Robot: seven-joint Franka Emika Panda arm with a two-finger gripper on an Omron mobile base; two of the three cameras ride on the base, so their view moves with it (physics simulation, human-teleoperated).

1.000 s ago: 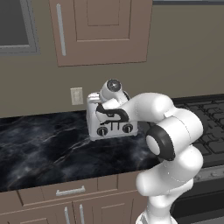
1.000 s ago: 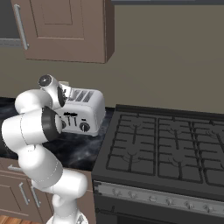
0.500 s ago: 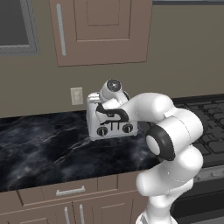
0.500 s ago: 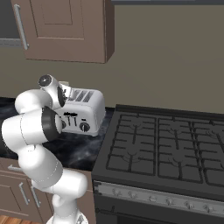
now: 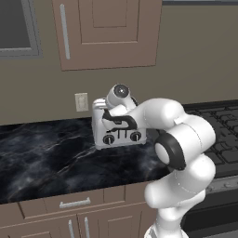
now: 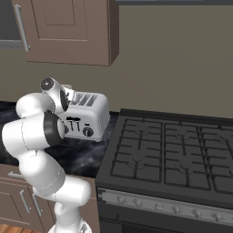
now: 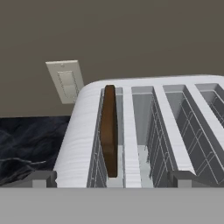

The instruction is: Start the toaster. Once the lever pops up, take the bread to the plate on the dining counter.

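- Left base view: the toaster [image 5: 118, 135] was seen standing on the black marble-veined counter [image 5: 42, 158], just right of a wall outlet [image 5: 81, 102]. Its long axis ran left to right along the wall, and its front with two round black knobs [image 5: 109, 139] was turned toward the camera. The top of the toaster was hidden by the white arm [image 5: 158, 116], which was bent over it. A brown wall cabinet [image 5: 107, 32] was mounted above the toaster.
- Right base view: the toaster [image 6: 88, 118] was seen at the counter's end, just left of the black stove [image 6: 168, 154]. Its slots [image 6: 84, 99] were turned upward and ran from front to back. The wrist of the arm [image 6: 57, 93] was placed against the toaster's left end; the fingers could not be made out here.
- Hand view: the toaster [image 7: 78, 140] was looked down on from close above. The bread [image 7: 108, 129], a dark brown slice, was seen standing on edge in the slot nearest the outlet [image 7: 65, 81], its long axis running along the slot. The neighbouring slots were shown with bare wire guides.
- Hand view: the gripper [image 7: 112, 179] was spread wide, one fingertip at each side of the bread's slot and its neighbour, nothing being held.
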